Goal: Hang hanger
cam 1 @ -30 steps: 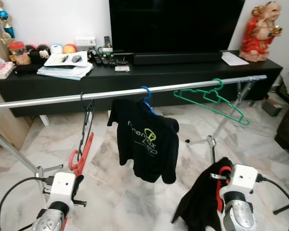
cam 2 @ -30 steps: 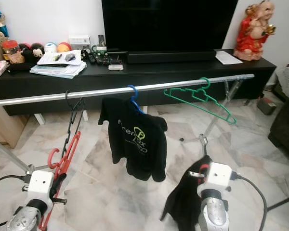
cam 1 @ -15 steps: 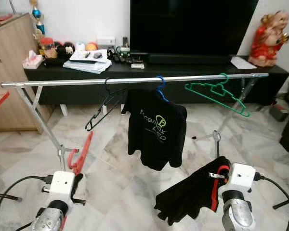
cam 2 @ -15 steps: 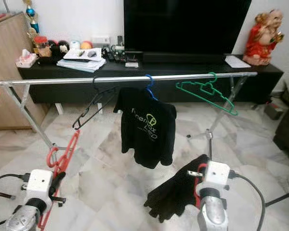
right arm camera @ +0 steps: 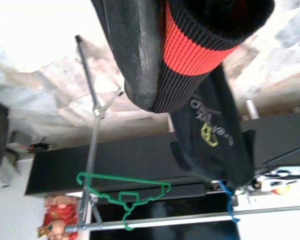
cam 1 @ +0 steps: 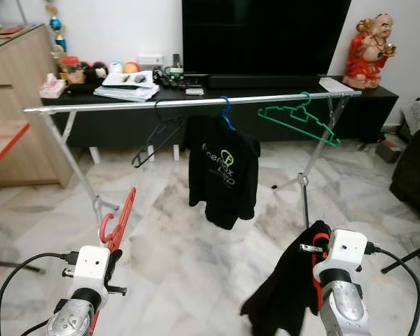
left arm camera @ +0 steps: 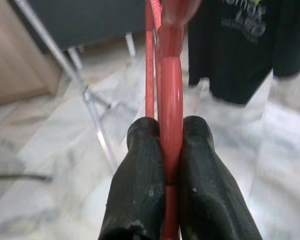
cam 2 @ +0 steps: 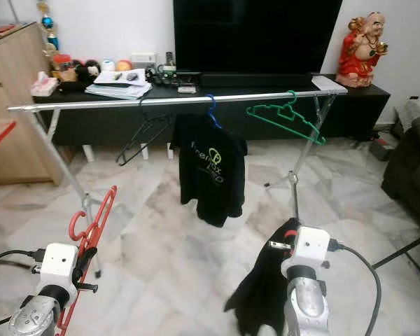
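Observation:
My left gripper (left arm camera: 171,131) is shut on the lower part of a red hanger (cam 1: 119,220), which points up from the gripper low on the left. Low on the right, my right gripper (cam 1: 317,250) is shut on a black garment (cam 1: 288,290) with a red band (right arm camera: 200,47); the cloth droops toward the floor. Ahead stands a silver rail (cam 1: 126,106) carrying an empty black hanger (cam 1: 154,133), a blue hanger (cam 1: 227,115) with a black printed T-shirt (cam 1: 222,178), and an empty green hanger (cam 1: 298,120).
Behind the rail is a black TV console (cam 1: 378,105) with a TV (cam 1: 266,35), papers, small items and a red figurine (cam 1: 367,52). A wooden cabinet (cam 1: 17,105) stands at the left, a dark sofa (cam 1: 416,168) at the right. Marble floor lies between me and the rail.
The whole view has shifted and the rail now looks farther off, so the camera moved. Both grippers keep their hold; the black garment now hangs narrower.

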Available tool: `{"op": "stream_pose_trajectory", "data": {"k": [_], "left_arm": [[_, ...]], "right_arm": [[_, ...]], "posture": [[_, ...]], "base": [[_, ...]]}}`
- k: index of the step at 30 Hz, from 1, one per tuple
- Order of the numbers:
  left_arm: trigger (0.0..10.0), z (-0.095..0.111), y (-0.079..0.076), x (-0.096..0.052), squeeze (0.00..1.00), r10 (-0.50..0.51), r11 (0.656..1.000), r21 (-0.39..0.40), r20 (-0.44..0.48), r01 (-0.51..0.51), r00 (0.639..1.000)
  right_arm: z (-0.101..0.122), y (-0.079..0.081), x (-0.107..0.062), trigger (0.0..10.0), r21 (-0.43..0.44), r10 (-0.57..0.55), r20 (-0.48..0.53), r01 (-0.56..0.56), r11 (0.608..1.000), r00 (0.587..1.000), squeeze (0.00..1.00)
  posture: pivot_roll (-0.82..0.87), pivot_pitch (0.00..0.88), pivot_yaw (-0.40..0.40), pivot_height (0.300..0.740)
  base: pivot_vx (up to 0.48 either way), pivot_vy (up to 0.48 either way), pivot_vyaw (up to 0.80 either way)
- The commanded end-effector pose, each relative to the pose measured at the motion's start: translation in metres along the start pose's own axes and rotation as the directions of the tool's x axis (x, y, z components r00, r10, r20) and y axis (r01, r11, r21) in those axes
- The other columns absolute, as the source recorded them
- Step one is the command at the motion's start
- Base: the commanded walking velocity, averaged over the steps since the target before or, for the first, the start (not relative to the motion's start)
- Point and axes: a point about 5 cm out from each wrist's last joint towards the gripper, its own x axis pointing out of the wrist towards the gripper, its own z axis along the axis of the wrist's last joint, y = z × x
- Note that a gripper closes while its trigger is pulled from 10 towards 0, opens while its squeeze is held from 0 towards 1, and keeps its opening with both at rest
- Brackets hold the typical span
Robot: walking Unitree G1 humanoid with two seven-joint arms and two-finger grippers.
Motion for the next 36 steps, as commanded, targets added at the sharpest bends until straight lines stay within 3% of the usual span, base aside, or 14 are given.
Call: {"op": "stream_pose_trajectory", "data": {"k": [1,13,26,28,29,33,34,36], "left_arm": [[10.0,0.003,0.000,0.001,0.00,0.002,1.000,0.003,0.010,-0.002,1.000],[10.0,0.005,-0.001,0.001,0.00,-0.007,1.000,0.007,0.012,0.007,1.000],[10.0,0.010,-0.011,0.002,0.00,-0.106,0.994,-0.019,0.029,0.107,0.994],[10.0,0.014,-0.018,0.003,0.00,-0.202,0.979,-0.003,0.012,0.203,0.979],[10.0,0.014,-0.018,0.003,0.00,-0.202,0.979,-0.003,0.012,0.203,0.979],[10.0,0.018,-0.026,0.008,0.00,-0.377,0.916,0.124,-0.068,0.383,0.924],[10.0,0.020,-0.028,0.009,0.00,-0.445,0.866,0.195,-0.116,0.460,0.888],[10.0,0.020,-0.029,0.010,0.00,-0.462,0.850,0.216,-0.131,0.480,0.877]], "right_arm": [[0.006,-0.001,0.001,10.0,-0.018,0.003,0.019,-0.003,1.000,1.000,0.00],[0.010,0.008,0.005,10.0,-0.056,0.044,0.023,-0.043,0.998,0.999,0.00],[0.014,0.021,0.018,10.0,-0.098,0.072,-0.016,-0.073,0.993,0.997,0.00],[0.015,0.026,0.030,10.0,-0.092,0.055,-0.055,-0.060,0.994,0.997,0.00],[0.015,0.026,0.030,10.0,-0.092,0.055,-0.055,-0.060,0.994,0.997,0.00],[0.023,0.035,0.050,10.0,-0.150,0.026,-0.121,-0.044,0.988,0.992,0.00],[0.027,0.040,0.056,10.0,-0.152,0.027,-0.131,-0.047,0.987,0.991,0.00],[0.028,0.041,0.058,10.0,-0.151,0.028,-0.133,-0.048,0.987,0.991,0.00]], "posture": [[0.01,0.000,0.002,0.740],[0.02,0.000,0.003,0.740],[0.02,0.000,0.000,0.740],[0.02,0.000,0.002,0.740],[0.02,0.000,0.002,0.740],[0.02,0.000,-0.001,0.740],[0.03,0.000,-0.004,0.740],[0.03,0.000,-0.004,0.740]], "base": [[-0.311,0.000,0.00],[-0.154,0.000,0.00],[0.000,0.000,0.00],[0.000,0.000,0.00],[0.000,0.000,0.00],[0.000,0.000,0.00],[0.000,0.000,0.00],[0.000,0.000,0.00]]}}
